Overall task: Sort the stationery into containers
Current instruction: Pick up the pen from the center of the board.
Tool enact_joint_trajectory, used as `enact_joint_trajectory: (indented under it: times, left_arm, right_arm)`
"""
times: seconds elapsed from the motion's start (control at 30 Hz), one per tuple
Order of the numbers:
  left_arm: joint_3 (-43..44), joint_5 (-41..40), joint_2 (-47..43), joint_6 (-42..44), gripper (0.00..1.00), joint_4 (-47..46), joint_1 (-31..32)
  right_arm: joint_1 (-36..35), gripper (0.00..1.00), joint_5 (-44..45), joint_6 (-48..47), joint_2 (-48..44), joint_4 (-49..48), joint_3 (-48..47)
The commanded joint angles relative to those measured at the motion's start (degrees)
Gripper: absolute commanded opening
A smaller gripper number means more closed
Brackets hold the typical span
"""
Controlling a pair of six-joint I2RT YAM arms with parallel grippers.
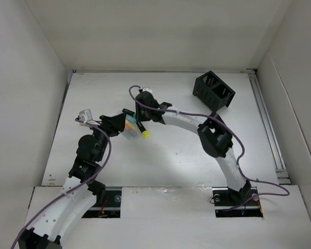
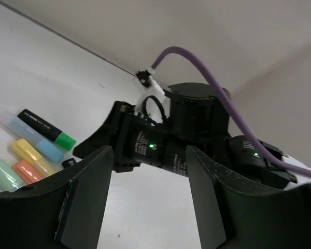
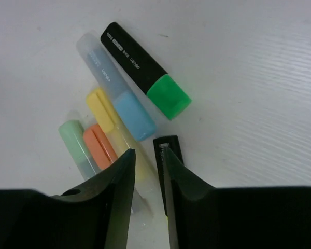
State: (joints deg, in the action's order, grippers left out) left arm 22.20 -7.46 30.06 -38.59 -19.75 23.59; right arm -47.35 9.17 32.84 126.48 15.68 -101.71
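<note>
Right gripper (image 3: 146, 151) fingers nearly together at yellow-tipped marker (image 1: 144, 134), grip unclear; left gripper (image 2: 149, 155) apart, empty; verify mid-body clamp before lifting.

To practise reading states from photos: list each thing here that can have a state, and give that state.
left gripper, jaws open, empty.
right gripper, jaws nearly together; grip unclear.
green-capped black marker, capped, lying flat.
pale blue marker, lying flat.
yellow marker, lying flat.
orange marker, lying flat.
pale green marker, lying flat.
organizer, no marker seen inside.
</note>
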Motion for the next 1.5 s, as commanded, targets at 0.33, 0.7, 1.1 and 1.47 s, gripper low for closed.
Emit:
enact_joint_trajectory:
  times: [0.33, 0.7, 1.1, 1.47]
  left_arm:
    - [0.7, 1.0, 3.1, -0.7, 0.56, -0.9, 0.2]
    - [0.6, 1.8, 3.9, -0.2, 0.56, -1.6, 0.2]
    - [1.1, 2.5, 4.4, -0.2, 0.56, -1.7, 0.2]
    - [1.2, 3.2, 4.4, -0.2, 0.56, -1.8, 0.2]
  right_arm:
    - [-1.7, 0.44, 7.5, 0.5, 5.0, 7.6, -6.7]
    - [-2.2, 0.48, 7.6, -1.9, 9.0, 11.9, -10.9]
    - [-2.2, 0.51, 3.8, -3.1, 7.7, 12.3, -11.6]
    - [-2.7, 0.51, 3.7, -3.1, 0.7, 7.1, -6.3]
